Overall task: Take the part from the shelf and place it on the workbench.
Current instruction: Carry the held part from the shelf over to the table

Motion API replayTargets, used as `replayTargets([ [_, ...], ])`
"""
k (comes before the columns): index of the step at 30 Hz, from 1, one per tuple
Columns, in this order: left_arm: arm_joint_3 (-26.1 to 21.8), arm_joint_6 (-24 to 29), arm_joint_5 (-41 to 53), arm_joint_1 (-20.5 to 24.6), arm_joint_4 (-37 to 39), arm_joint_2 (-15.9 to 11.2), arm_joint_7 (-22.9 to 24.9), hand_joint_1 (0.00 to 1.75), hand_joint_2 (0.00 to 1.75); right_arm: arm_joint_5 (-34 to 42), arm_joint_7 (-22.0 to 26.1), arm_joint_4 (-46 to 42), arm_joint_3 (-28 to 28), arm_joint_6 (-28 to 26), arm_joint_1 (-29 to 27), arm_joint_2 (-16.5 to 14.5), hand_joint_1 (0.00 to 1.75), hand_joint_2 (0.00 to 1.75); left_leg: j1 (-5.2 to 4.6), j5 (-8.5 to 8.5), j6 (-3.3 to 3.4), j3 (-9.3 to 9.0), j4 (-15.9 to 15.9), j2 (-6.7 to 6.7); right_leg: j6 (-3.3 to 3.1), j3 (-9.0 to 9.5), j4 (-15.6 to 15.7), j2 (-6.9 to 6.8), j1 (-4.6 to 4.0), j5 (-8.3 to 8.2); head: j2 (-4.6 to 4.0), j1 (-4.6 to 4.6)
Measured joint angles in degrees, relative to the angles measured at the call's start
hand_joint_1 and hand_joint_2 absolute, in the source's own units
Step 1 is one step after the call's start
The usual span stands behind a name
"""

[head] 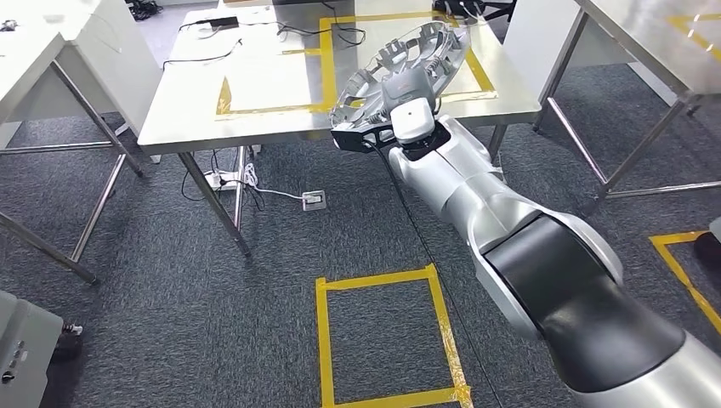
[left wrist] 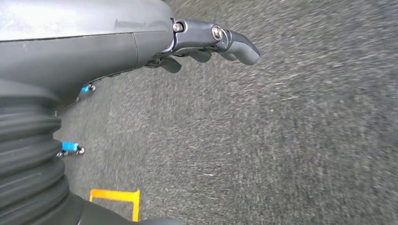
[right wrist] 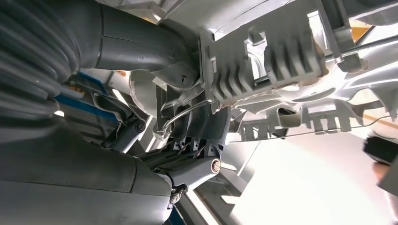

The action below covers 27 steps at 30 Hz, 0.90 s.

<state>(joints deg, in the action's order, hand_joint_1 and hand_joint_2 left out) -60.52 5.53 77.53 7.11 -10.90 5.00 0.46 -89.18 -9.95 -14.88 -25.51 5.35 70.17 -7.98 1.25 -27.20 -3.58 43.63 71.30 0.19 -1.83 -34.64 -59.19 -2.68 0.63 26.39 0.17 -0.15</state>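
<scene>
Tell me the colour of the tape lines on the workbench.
Yellow tape lines, seen best in the head view.

The part's (head: 400, 72) near rim is masked by the right hand (head: 400, 119) and wrist camera at frame centre; the carpet (left wrist: 300, 122) is motion-blurred at right; bright glare washes out the workbench (right wrist: 300, 187) lower right.

The part (head: 400, 72) was pale silver-grey with ribbed, slotted edges, held by the right hand (right wrist: 187, 140), which was dark grey with a grey ribbed cover; the right arm (head: 510, 229) was silver with a black band. The workbench (head: 195, 119) was pale and shiny, marked with a yellow tape rectangle (head: 327, 64), and black cables (head: 212, 34) crossed its far side; the floor (head: 170, 280) was speckled dark grey carpet bearing a near yellow tape square (head: 387, 340). The left hand (left wrist: 206, 42) was dark grey, with small blue tabs (left wrist: 70, 146) beside its black ribbed cover.
</scene>
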Motion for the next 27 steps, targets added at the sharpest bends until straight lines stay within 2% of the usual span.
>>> replayTargets([
  [2,0.0,0.0,0.0,0.1,0.0,-0.1,0.0,0.0,1.75,0.0,0.0,0.0,0.0,0.0,0.0,0.0,1.75,1.75,-0.27,2.35,0.23,-3.98,-7.1,1.77,0.48,-0.04,-0.4,-0.99,-0.17,0.44,0.0,-0.05],
  [3,0.0,0.0,0.0,0.1,-0.1,-0.1,0.0,0.0,1.75,0.0,0.1,0.0,0.0,-0.1,0.0,0.0,1.75,1.75,-0.43,2.91,0.68,-5.37,-9.7,2.4,0.76,-0.1,-0.6,-1.36,-0.36,0.61,0.0,-0.02],
  [4,0.0,0.0,0.0,0.1,-0.1,-0.1,-0.1,0.0,1.75,0.0,0.3,0.0,0.0,-0.1,0.1,0.0,1.75,1.75,-0.59,2.82,1.17,-5.88,-10.7,2.69,1.02,-0.15,-0.8,-1.69,-0.56,0.7,0.0,0.01],
  [6,0.0,0.0,0.0,0.0,-0.1,0.0,-0.1,0.0,1.75,0.1,0.7,0.0,0.0,-0.4,0.0,-0.1,1.75,1.75,-0.66,2.95,2.19,-5.87,-10.9,1.95,1.39,-0.1,-0.7,-2.32,-0.77,0.77,0.0,0.12],
  [7,0.0,0.0,0.0,0.0,-0.1,0.0,-0.1,0.0,1.75,0.1,0.9,0.0,0.0,-0.5,0.0,-0.1,1.75,1.75,-0.64,3.05,2.38,-5.86,-11.0,1.72,1.15,0.01,-0.5,-2.57,-0.81,0.76,0.0,0.19],
  [10,0.0,-0.1,0.0,-0.1,0.0,0.1,0.0,0.0,1.75,-0.1,1.3,-0.1,0.0,-0.7,0.0,-0.2,1.75,1.75,-0.55,3.28,2.6,-5.92,-11.3,1.19,-0.47,0.25,0.0,-2.85,-0.97,0.57,0.0,0.44],
  [11,0.0,-0.1,0.0,-0.2,0.0,0.1,0.0,0.0,1.75,-0.1,1.4,-0.1,0.0,-0.7,0.0,-0.2,1.75,1.75,-0.58,3.26,2.65,-5.9,-11.3,1.08,-0.65,0.29,0.1,-2.89,-0.99,0.5,0.0,0.46],
  [15,0.0,-0.2,0.0,-0.2,0.0,0.1,0.2,0.0,1.75,-0.3,1.4,-0.1,0.0,-0.7,0.0,-0.2,1.75,1.75,-0.74,3.26,2.96,-5.79,-11.3,1.13,0.06,0.38,0.5,-2.81,-0.89,0.1,0.0,0.46],
  [20,0.0,-0.7,0.0,-0.2,0.0,0.1,0.5,0.0,1.75,-0.3,1.3,-0.1,0.0,-0.7,0.0,-0.2,1.75,1.75,-0.88,3.37,3.3,-5.68,-11.2,1.38,1.86,0.32,0.7,-2.62,-0.71,-0.13,0.0,0.46],
  [27,-0.2,-0.7,-0.1,-0.3,0.0,0.1,1.4,0.0,1.75,-0.5,1.4,-0.1,0.0,-0.7,0.0,0.0,1.75,1.75,-0.86,3.48,3.21,-5.73,-11.3,1.78,2.08,0.07,0.5,-2.19,-0.76,-0.18,0.0,0.44],
])
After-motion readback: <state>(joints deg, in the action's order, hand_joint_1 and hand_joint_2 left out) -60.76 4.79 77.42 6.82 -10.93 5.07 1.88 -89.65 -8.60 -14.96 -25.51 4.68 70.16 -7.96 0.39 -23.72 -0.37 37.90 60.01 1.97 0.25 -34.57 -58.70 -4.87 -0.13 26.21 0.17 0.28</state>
